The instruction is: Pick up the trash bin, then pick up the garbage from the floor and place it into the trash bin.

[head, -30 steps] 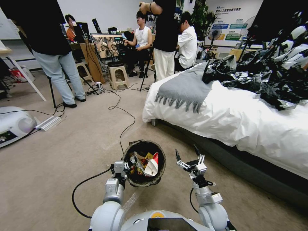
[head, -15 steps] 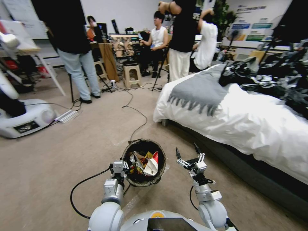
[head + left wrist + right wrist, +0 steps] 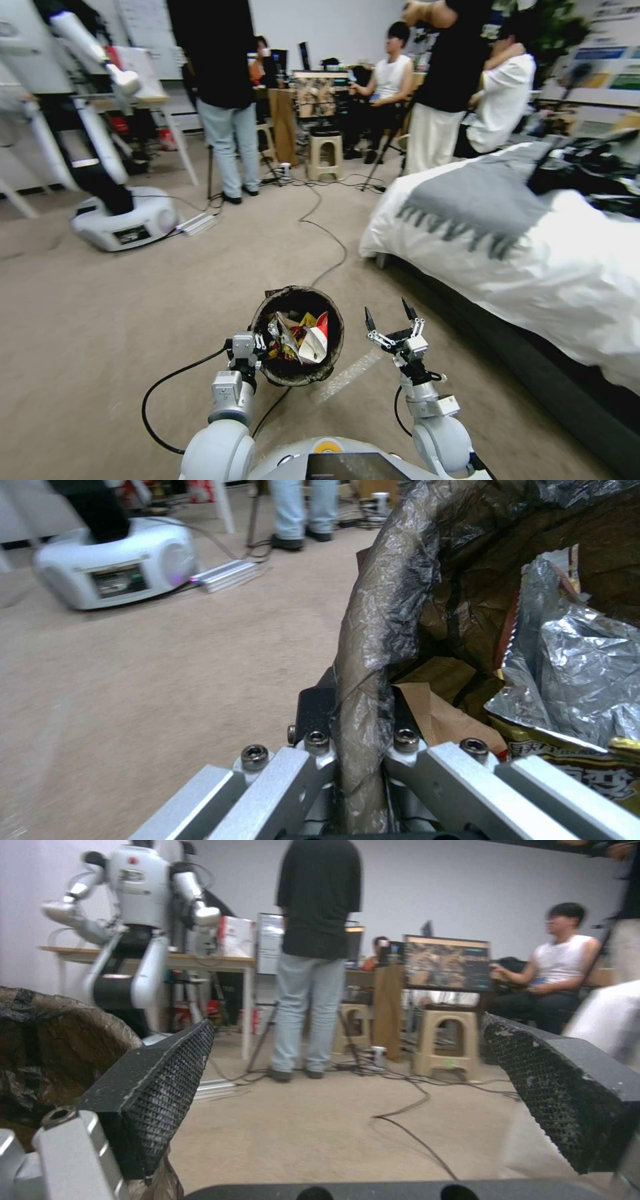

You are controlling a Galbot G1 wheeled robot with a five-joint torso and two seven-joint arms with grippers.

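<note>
Trash bin (image 3: 298,337): round, lined with dark brown-black bag folded over rim; carried low in front of robot, at centre-bottom of head view, above beige carpet (image 3: 120,320). Rim (image 3: 373,645) shown close in left wrist view, bag wrinkled over it.

Left gripper (image 3: 257,347): at the bin's 9 o'clock edge in head view, pressed together on the bag-covered rim, one finger inside and one outside, as left wrist view shows (image 3: 357,720).

Garbage (image 3: 299,337): inside bin. Shiny silver snack packet (image 3: 573,665), crumpled brown paper (image 3: 440,715), red-and-white wrapper (image 3: 319,337), scrap of yellow wrapper (image 3: 308,322).

Right gripper (image 3: 392,320): at 3 o'clock of bin, just beside it and not touching; fingers spread wide, holding nothing. Black mesh-faced pads (image 3: 160,1090) well apart in right wrist view, carpet between them, bin's bagged edge (image 3: 53,1040) to one side.

Bed (image 3: 533,267): at 2 to 3 o'clock of head view; white duvet, grey fringed throw (image 3: 477,200) across it, black crumpled plastic (image 3: 587,173) farther along.

Second white robot (image 3: 100,160): at 10 o'clock, round base on carpet.

Black cable (image 3: 327,240): across carpet at 12 o'clock beyond bin.

Beige stool (image 3: 325,155): at 12 o'clock, far side of room.
</note>
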